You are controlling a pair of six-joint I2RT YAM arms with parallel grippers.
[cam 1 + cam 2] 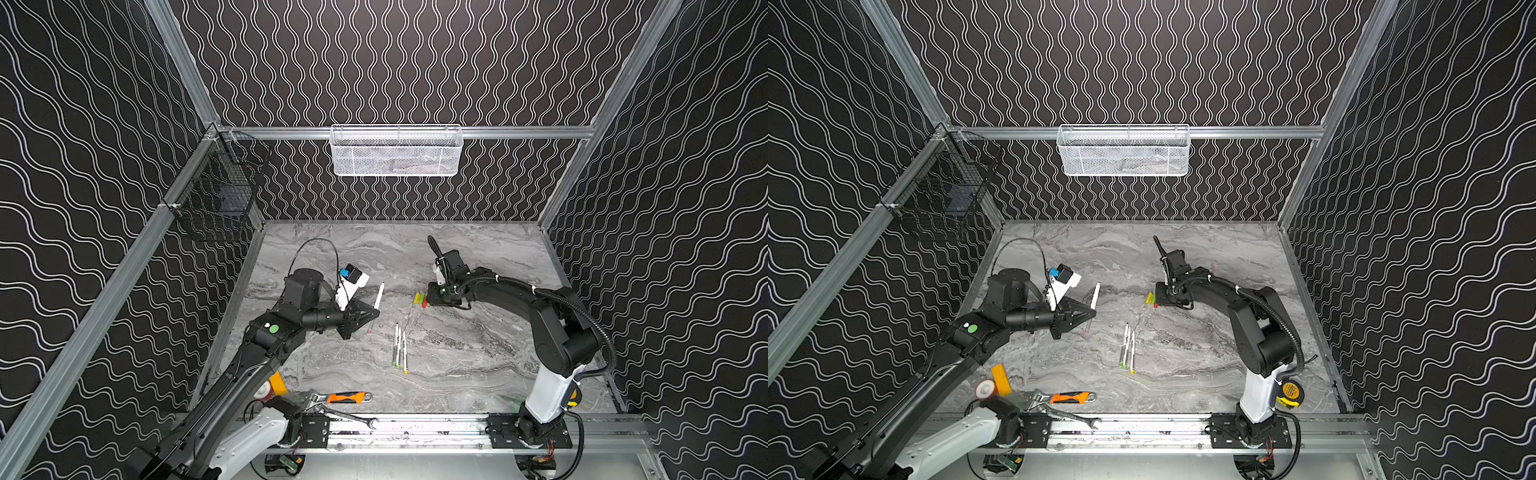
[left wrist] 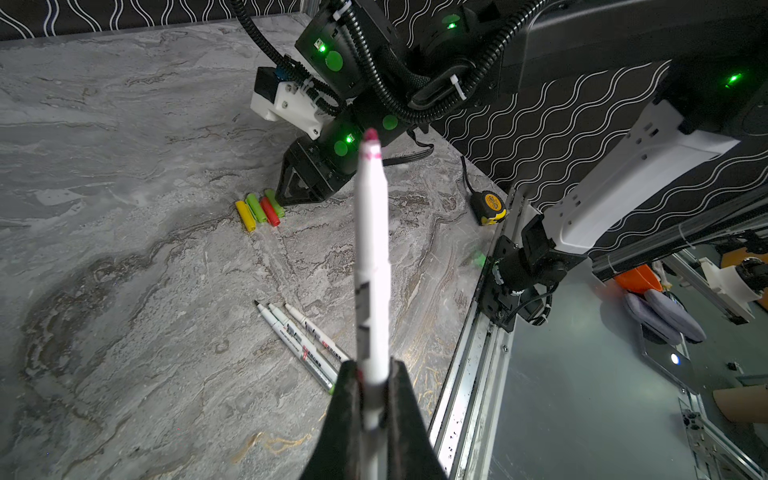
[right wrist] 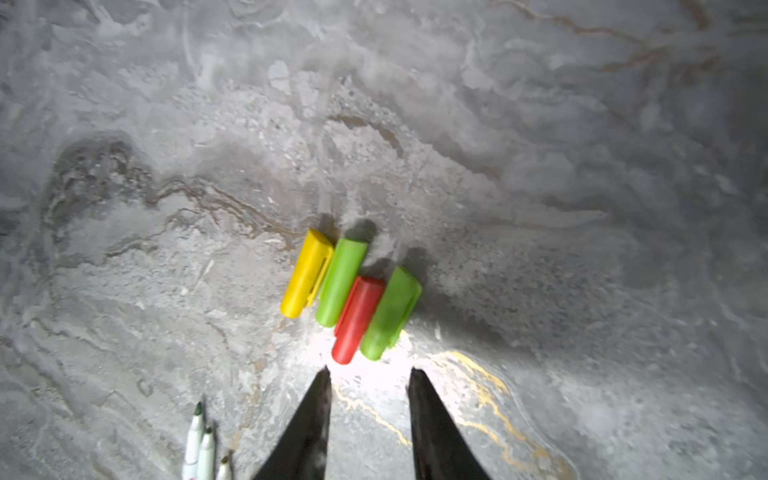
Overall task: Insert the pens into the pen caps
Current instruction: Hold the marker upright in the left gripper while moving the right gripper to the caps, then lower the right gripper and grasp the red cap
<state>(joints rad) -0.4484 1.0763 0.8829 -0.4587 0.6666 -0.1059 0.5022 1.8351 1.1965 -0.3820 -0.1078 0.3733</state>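
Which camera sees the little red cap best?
The right wrist view: the red cap lies big and sharp, just ahead of the right gripper. The left wrist view shows it small; in both top views it is a tiny red sliver.

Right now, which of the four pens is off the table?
The pink-tipped pen: the left gripper holds it in the air, while the other three pens lie together on the table.

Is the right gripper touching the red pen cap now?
Apart. In the right wrist view the right gripper has open jaws, and a strip of bright table shows between both fingertips and the near end of the red pen cap.
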